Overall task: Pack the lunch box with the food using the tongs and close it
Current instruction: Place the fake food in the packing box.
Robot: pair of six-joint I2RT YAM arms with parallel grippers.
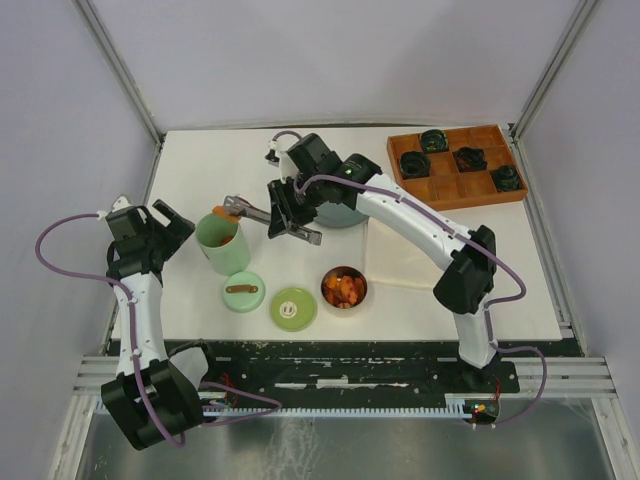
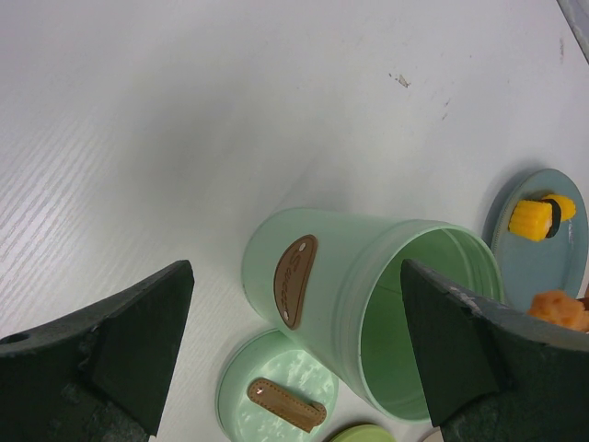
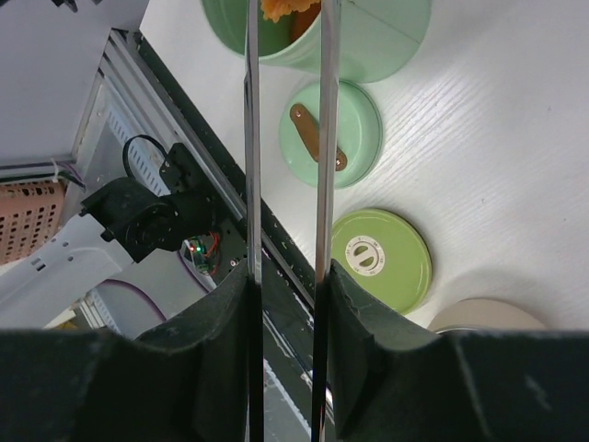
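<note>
The mint-green canister (image 1: 220, 243) of the lunch box stands open at the table's left. My right gripper (image 1: 290, 212) is shut on the silver tongs (image 1: 255, 212), whose tips pinch an orange piece of food (image 1: 222, 212) over the canister's mouth. In the right wrist view the tongs (image 3: 251, 138) run between my fingers (image 3: 363, 313) to that piece (image 3: 281, 9). My left gripper (image 1: 160, 225) is open beside the canister (image 2: 368, 304), holding nothing. The flat lid (image 1: 243, 291), the lime lid (image 1: 292, 308) and the steel bowl (image 1: 344, 287) of food lie in front.
A grey-blue plate (image 2: 543, 249) carries a yellow and black roll piece (image 2: 537, 218). A compartmented wooden tray (image 1: 455, 165) with dark objects sits at the back right. A cream cloth (image 1: 400, 255) lies under the right arm. The table's front edge (image 1: 330, 345) is close to the lids.
</note>
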